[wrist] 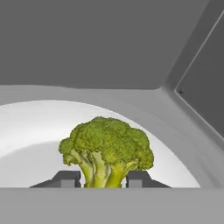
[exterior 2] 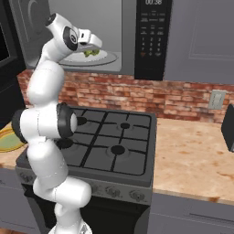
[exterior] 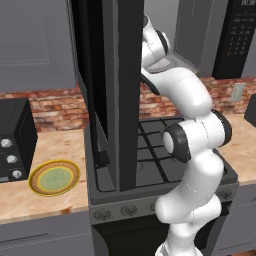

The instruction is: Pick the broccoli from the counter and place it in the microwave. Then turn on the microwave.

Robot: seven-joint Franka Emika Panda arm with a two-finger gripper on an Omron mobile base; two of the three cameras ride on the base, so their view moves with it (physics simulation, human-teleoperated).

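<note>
The broccoli (wrist: pixel 107 146), a bumpy green floret with a paler stem, stands between my two fingertips with its stem filling the gap. My gripper (wrist: pixel 103 179) is shut on the broccoli just above the white turntable (wrist: pixel 30 131) inside the microwave's grey interior (wrist: pixel 87 43). From the right base view the arm reaches up into the microwave (exterior 2: pixel 153 41), and the broccoli (exterior 2: pixel 91 53) shows green at the gripper (exterior 2: pixel 93 49) over the turntable (exterior 2: pixel 109 57). In the left base view the microwave's open black door (exterior: pixel 125 90) hides the hand.
The dark gas stove (exterior 2: pixel 114 137) lies below the microwave. The yellow-rimmed green plate (exterior: pixel 54 178) and the small black oven (exterior: pixel 15 140) sit on the tan counter (exterior: pixel 65 145) to the left. Another stretch of counter (exterior 2: pixel 192 155) lies to the right, with a dark object (exterior 2: pixel 228 128) at its edge.
</note>
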